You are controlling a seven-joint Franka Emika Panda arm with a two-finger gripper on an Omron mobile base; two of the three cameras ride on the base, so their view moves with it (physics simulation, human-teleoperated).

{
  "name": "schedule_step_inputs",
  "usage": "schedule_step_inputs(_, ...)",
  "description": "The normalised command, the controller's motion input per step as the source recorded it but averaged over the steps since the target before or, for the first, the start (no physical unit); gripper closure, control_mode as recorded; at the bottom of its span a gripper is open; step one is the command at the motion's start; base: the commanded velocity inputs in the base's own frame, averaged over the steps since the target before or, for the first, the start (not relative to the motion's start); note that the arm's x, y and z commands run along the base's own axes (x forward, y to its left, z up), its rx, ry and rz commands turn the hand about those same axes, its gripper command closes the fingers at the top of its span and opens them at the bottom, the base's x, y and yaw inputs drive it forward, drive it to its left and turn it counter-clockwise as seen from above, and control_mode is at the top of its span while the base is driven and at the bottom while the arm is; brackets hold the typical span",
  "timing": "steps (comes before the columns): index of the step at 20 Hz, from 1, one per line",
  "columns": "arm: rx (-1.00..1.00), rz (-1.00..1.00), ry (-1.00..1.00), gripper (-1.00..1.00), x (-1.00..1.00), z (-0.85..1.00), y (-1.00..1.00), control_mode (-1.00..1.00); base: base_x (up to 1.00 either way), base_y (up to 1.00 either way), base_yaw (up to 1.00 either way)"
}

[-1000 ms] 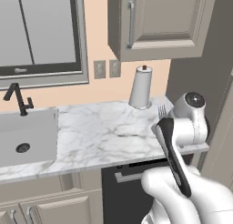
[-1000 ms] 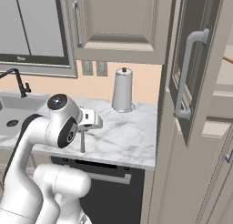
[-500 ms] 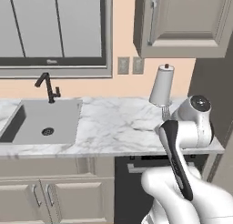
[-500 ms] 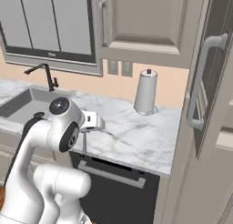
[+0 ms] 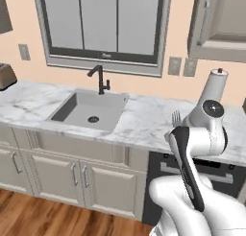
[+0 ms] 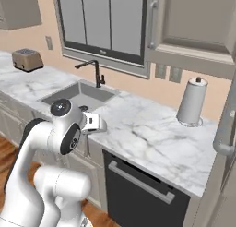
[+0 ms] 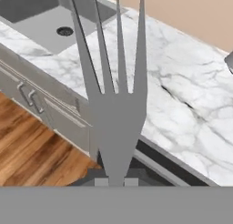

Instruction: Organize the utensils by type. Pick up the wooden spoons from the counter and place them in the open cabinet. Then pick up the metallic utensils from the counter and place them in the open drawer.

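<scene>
My gripper (image 7: 116, 181) is shut on the handle of a grey-silver four-tined fork (image 7: 113, 100), whose tines point out over the edge of the white marble counter (image 7: 182, 86). From the left base view the fork's tines (image 5: 176, 118) stick up just behind my forearm, above the counter (image 5: 144, 121). In the right base view the hand (image 6: 94, 123) hovers over the counter's front edge (image 6: 152, 140), beside the sink. A grey-beige wall cabinet (image 6: 193, 18) with a vertical silver handle hangs above. The wooden spoons and the drawer are out of view.
A sink (image 5: 89, 110) with a dark faucet (image 5: 99, 79) is set in the counter. A paper towel roll (image 6: 191, 102) stands at the right, a toaster (image 6: 27, 60) at the far left. A black dishwasher front (image 6: 143, 194) is below, wood floor (image 7: 32, 150) in front.
The whole picture has shifted: the base has turned to the left, bringing the sink and toaster into view. The fork stays held in the shut gripper.
</scene>
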Motion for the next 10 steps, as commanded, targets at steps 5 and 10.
schedule_step_inputs(5, 0.0, 0.0, 0.0, 1.0, 0.0, 0.0, 0.0, 1.0, -0.06, 0.0, 0.48)
schedule_step_inputs(10, 0.0, 0.0, 0.0, 1.0, 0.0, 0.0, 0.0, 1.0, 0.0, 0.0, 0.49)
